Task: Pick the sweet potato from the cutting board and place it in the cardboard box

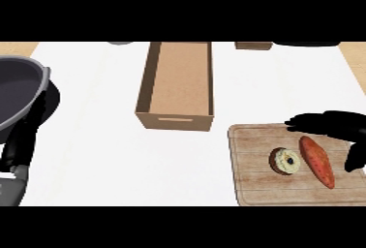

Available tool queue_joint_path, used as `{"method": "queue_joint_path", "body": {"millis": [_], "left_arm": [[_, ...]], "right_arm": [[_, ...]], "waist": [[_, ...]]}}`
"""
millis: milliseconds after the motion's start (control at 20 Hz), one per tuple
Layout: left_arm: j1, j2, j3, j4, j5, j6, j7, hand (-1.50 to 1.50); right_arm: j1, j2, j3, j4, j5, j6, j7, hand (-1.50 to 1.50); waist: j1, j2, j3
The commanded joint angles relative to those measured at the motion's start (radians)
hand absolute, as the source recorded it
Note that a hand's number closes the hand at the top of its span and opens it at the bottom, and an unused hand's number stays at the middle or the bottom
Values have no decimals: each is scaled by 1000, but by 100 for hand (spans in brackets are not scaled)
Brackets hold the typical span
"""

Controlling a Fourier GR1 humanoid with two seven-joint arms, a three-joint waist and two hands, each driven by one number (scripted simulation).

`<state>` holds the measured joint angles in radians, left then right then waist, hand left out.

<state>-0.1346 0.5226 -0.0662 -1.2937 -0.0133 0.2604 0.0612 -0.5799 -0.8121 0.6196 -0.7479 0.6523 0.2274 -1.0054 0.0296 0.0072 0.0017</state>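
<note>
Hovering wide open, right robot hand (336, 123) is over the far right corner of the cutting board (250, 184). Its fingers point left just beyond the far tip of the sweet potato (316, 167), thumb down along its right side. Nothing grasped; contact can't be told. Sweet potato lies on the board, a bagel-like ring (284, 161) just left of it. Cardboard box (175, 121) stands on the desk (107, 160), up-left of the board. Left robot hand (25, 135) is at the left edge beside a dark pot (18, 87); state can't be told.
</note>
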Motion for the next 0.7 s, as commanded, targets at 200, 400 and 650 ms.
{"method": "queue_joint_path", "body": {"millis": [200,400,650], "left_arm": [[5,-2,32,8,-13,-12,6,0],[33,10,35,-37,-8,-27,17,0],[32,-2,46,-55,-19,-9,25,0]], "right_arm": [[-3,40,19,51,16,38,-182,-150],[-37,1,24,55,-26,104,-248,-150],[-33,4,43,17,-52,94,-245,-150]], "waist": [[-21,-5,-1],[-11,-5,-1],[-11,-4,-1]]}}
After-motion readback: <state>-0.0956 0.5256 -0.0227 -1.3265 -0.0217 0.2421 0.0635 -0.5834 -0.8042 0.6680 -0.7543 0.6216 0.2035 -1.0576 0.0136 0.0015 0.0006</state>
